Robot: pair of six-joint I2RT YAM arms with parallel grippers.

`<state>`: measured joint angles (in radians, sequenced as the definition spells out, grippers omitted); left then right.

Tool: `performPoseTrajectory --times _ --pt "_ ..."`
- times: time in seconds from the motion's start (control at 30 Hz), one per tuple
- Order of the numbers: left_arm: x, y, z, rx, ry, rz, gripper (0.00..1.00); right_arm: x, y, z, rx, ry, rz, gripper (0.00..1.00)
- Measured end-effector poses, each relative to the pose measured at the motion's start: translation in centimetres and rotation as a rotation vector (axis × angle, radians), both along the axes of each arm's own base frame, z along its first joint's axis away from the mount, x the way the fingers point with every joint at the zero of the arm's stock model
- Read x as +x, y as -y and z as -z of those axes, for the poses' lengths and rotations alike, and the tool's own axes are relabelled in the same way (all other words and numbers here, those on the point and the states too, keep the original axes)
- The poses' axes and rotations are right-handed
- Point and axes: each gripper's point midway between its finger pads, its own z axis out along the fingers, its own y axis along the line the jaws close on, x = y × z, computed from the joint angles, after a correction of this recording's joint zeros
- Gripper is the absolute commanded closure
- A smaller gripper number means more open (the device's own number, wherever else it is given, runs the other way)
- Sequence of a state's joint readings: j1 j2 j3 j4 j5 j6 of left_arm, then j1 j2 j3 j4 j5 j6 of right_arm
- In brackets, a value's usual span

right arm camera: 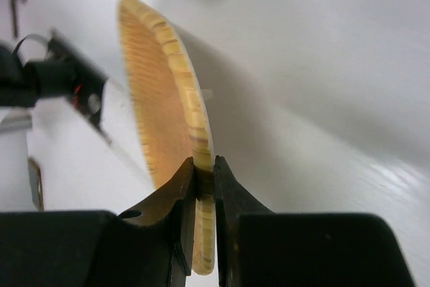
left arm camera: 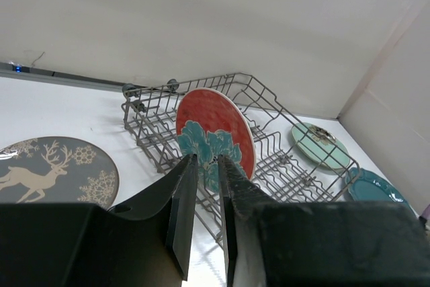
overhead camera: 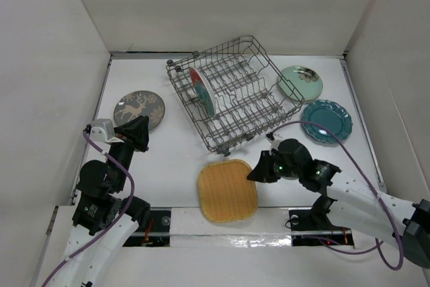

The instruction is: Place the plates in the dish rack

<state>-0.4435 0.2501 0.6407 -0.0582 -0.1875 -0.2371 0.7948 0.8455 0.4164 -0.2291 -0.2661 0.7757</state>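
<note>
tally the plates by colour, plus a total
red plate with teal flowers: 1
yellow woven rounded-square plate: 1
pale mint plate: 1
teal scalloped plate: 1
grey plate with white deer: 1
total: 5

The flat white tabletop [overhead camera: 175, 166] sat inside a three-sided enclosure of plain matte white panels: a back wall [overhead camera: 222, 5], a left wall [overhead camera: 40, 58] and a right wall [overhead camera: 396, 38]. A thin dark rail [overhead camera: 154, 52] ran along the foot of the back wall. In the left wrist view, a small blue light [left arm camera: 18, 68] glowed on it. A glossy, wrinkled white strip of tape [overhead camera: 222, 241] covered the table's near edge.
</note>
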Motion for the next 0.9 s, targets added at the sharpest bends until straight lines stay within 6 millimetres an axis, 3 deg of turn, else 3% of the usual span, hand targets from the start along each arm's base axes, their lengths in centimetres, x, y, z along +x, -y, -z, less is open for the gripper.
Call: performPoseTrajectory --times 0.13,0.23,0.43,0.63,0.77,0.9 --pt "0.0 0.0 0.0 0.0 0.0 0.0 0.83 -1.0 -2.4 -4.8 0.083 0.088 -0.138 1.0" --pt "0.0 0.0 0.0 0.0 0.0 0.0 0.83 0.2 -3.2 -8.3 0.136 0.172 -0.143 1.0" --pt "0.0 0.0 0.0 0.0 0.0 0.0 0.82 6.5 -3.5 -16.1 0.292 0.375 -0.002 1.0" --pt "0.0 0.0 0.0 0.0 0.0 0.0 0.82 14.5 0.6 -22.9 0.365 0.565 0.242 1.0" --pt "0.0 0.0 0.0 0.0 0.0 0.0 0.82 18.8 3.7 -24.6 0.381 0.642 0.39 1.0" --pt "0.0 0.0 0.0 0.0 0.0 0.0 0.82 22.7 4.9 -24.1 0.328 0.673 0.493 1.0"
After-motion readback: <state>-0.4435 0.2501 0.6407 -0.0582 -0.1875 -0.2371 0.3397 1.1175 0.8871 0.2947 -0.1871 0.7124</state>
